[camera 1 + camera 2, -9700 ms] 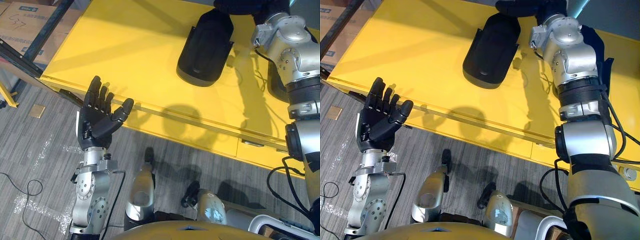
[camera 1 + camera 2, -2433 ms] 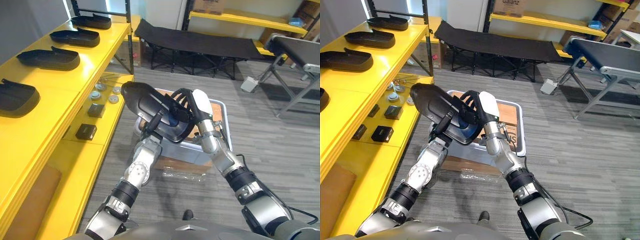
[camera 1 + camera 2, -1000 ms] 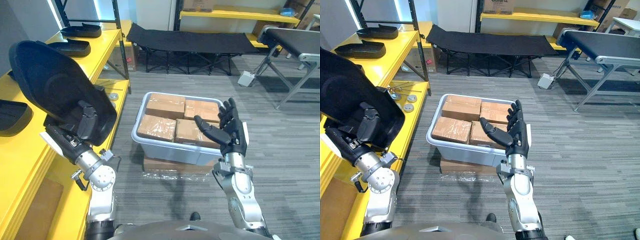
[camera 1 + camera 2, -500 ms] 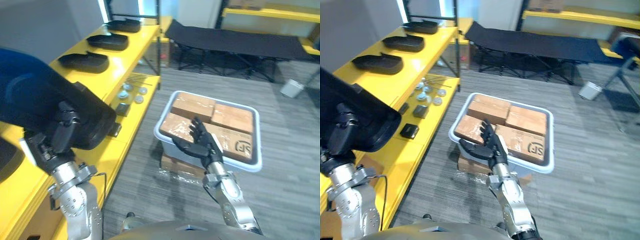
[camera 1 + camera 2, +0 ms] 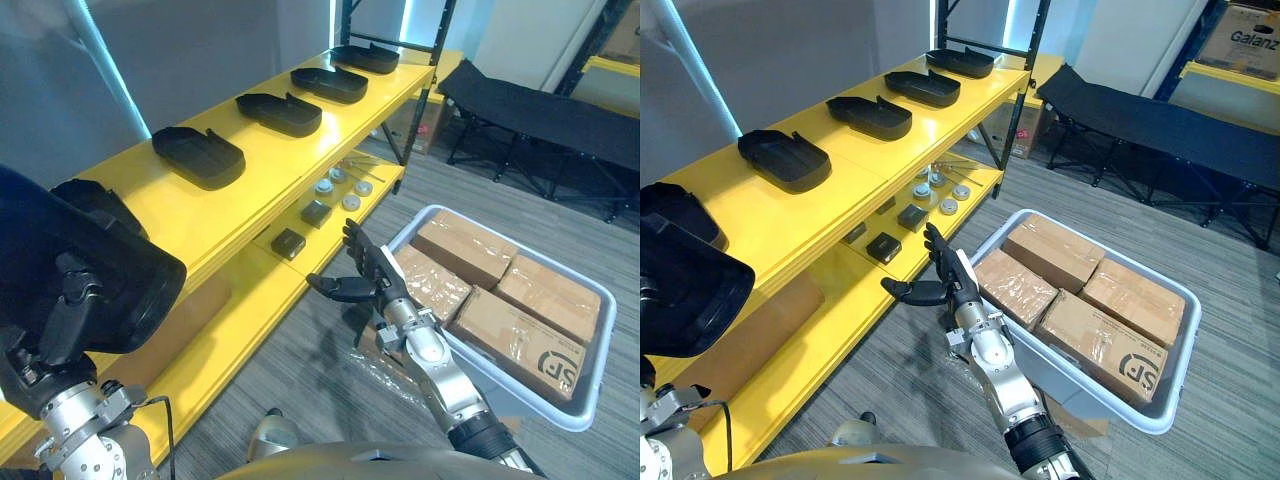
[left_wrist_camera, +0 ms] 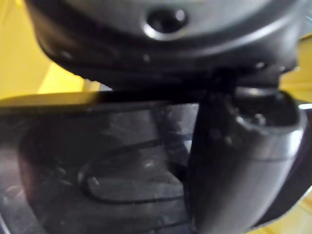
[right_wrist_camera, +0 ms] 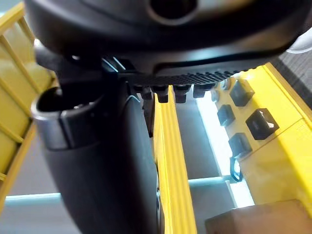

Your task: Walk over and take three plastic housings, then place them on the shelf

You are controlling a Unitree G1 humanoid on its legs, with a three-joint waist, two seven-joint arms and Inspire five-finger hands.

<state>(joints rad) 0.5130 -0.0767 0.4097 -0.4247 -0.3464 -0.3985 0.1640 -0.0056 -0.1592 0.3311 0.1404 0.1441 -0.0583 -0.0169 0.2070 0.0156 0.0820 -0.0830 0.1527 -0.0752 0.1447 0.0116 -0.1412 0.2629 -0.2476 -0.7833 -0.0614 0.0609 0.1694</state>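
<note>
My left hand (image 5: 62, 325) is shut on a large black plastic housing (image 5: 85, 265), raised at the lower left in front of the yellow shelf (image 5: 250, 190). In the left wrist view my thumb (image 6: 234, 165) lies against the housing's dark hollow inside (image 6: 97, 161). Several more black housings lie in a row on the shelf's top board, the nearest free one (image 5: 198, 157) with another (image 5: 278, 113) beyond it. One housing (image 5: 675, 215) sits just behind the held one. My right hand (image 5: 365, 280) hangs open and holds nothing, between the shelf and the bin.
A grey plastic bin (image 5: 590, 400) of wrapped cardboard boxes (image 5: 510, 325) stands on the floor at the right. Small black boxes (image 5: 288, 243) and round metal parts (image 5: 343, 185) lie on the lower shelf board. A black cot (image 5: 1160, 125) stands further back.
The whole view has swung left towards the shelf, so the camera has moved. My left hand still holds the housing and my right hand stays open.
</note>
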